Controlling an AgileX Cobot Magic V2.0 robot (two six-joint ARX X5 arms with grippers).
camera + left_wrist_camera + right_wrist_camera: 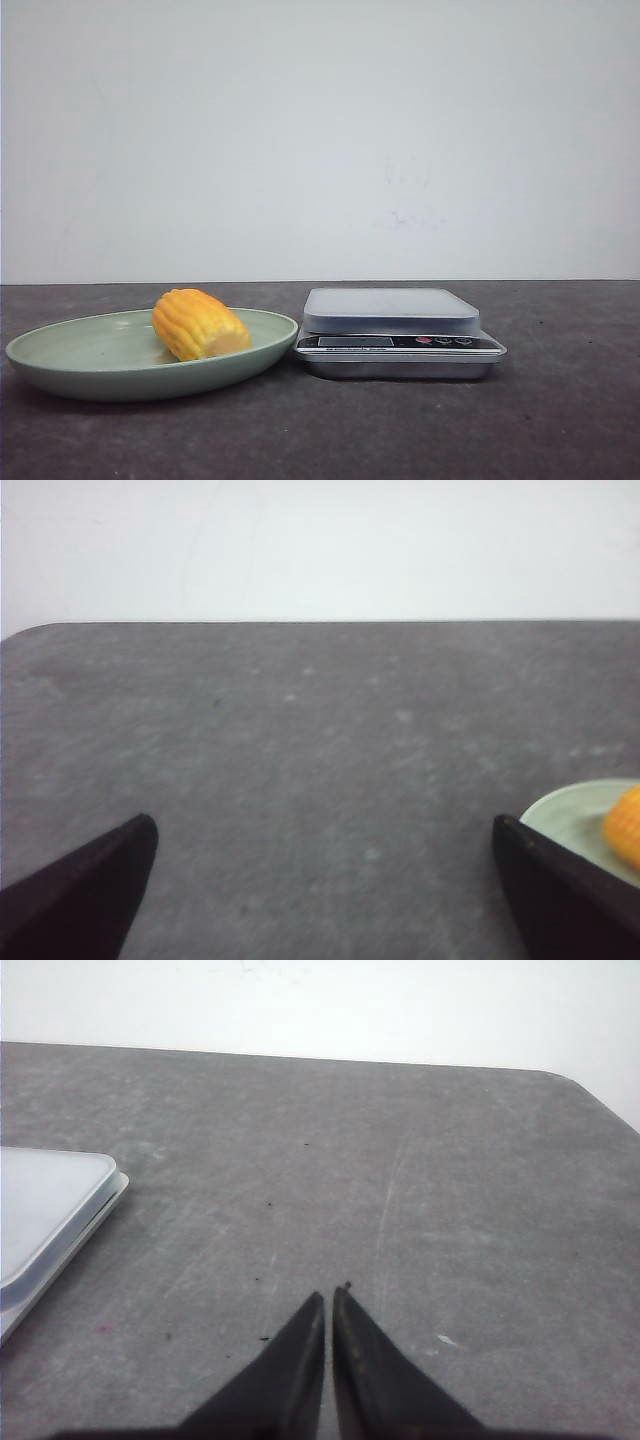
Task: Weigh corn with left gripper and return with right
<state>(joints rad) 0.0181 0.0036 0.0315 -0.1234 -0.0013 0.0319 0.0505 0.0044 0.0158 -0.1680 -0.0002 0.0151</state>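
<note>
The corn (pixel 198 324), a stubby yellow-orange cob piece, lies on a pale green plate (pixel 60 352) at the left of the front view. A silver kitchen scale (pixel 398 330) with a pale platform stands right of the plate. Neither arm shows in the front view. In the left wrist view my left gripper (pixel 325 830) is open and empty over bare table, and the plate (pixel 565 815) with the corn (pixel 625 825) shows at the frame's edge beside one finger. In the right wrist view my right gripper (pixel 330 1298) is shut and empty over bare table, apart from the scale (pixel 50 1215).
The dark grey table (pixel 560 420) runs to a white wall behind. Its rounded far corners show in both wrist views. The scale's display and buttons (pixel 440 341) face the front.
</note>
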